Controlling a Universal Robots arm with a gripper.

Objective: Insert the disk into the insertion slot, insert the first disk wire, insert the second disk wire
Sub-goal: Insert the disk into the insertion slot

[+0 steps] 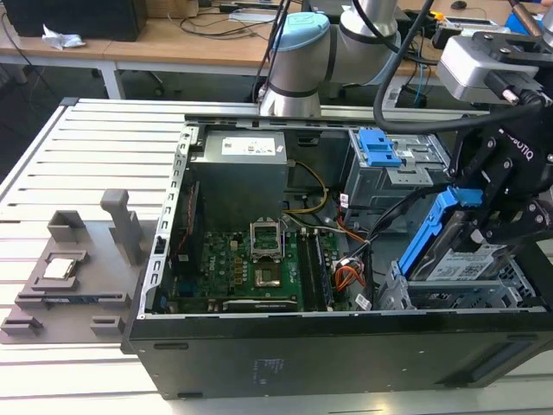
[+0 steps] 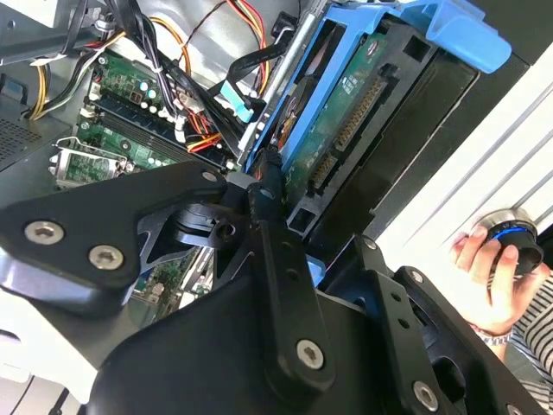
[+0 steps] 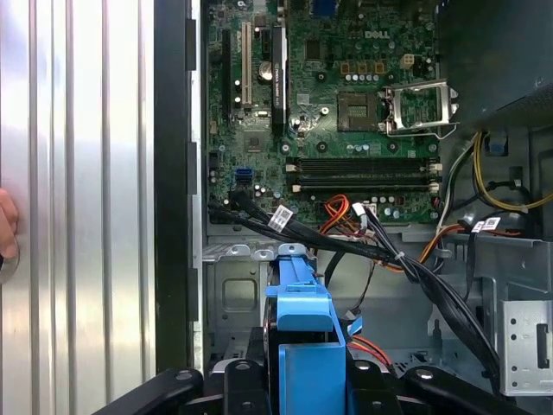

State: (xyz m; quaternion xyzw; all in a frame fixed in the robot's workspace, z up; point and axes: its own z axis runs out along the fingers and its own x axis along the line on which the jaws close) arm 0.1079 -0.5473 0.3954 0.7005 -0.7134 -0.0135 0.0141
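Disk [image 1: 456, 259], blue caddy and all, hangs tilted at the mouth of your insertion slot [image 1: 467, 301], end effector [image 1: 486, 223] clenched on it, inside the open computer case [image 1: 259, 363] on the table [image 1: 86, 173].

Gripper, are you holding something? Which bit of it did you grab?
Yes. The gripper holds the disk by the raised end of its blue caddy. The disk is tilted, its low end at the insertion slot.

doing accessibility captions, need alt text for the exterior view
A black end effector grips a silver hard drive in a bright blue plastic caddy, tilted into a grey perforated sheet-metal bay at the exterior view's right of an open black computer case with a green motherboard.
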